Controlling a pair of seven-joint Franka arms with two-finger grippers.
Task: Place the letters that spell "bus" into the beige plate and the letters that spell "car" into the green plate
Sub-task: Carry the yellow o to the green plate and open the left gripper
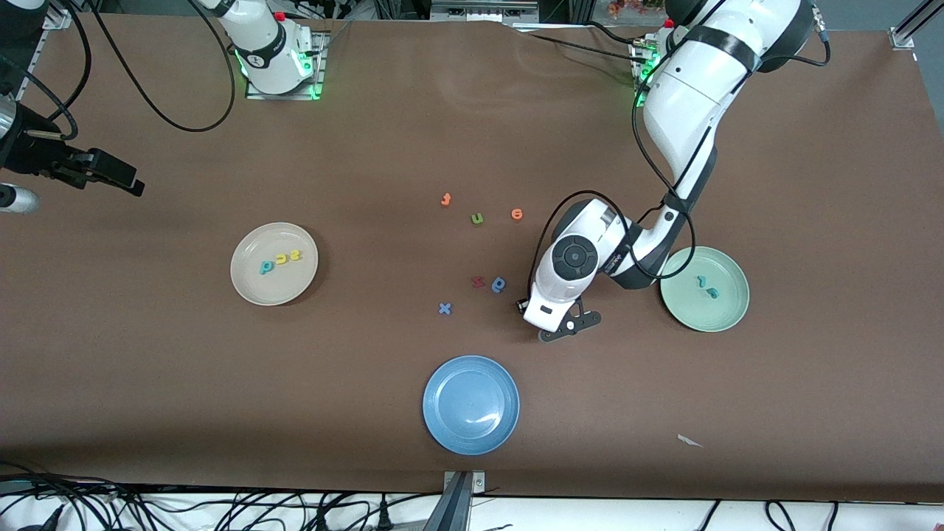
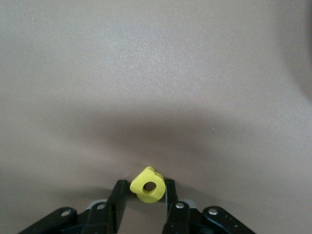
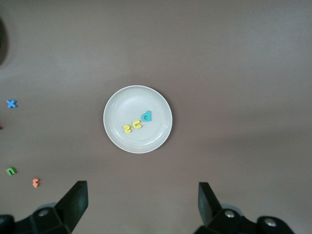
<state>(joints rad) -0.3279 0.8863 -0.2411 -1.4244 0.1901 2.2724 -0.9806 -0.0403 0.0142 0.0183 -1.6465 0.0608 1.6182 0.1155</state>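
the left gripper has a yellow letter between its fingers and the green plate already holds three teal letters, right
Not quite: the green plate holds two teal letters, not three, as the front view shows. The rest stands: the left wrist view shows the left gripper with the yellow letter between its fingers.

Three letters (image 1: 280, 259) are laid in one plate (image 1: 254, 289), two (image 1: 706, 287) in another (image 1: 726, 318) (toward the left arm's end).
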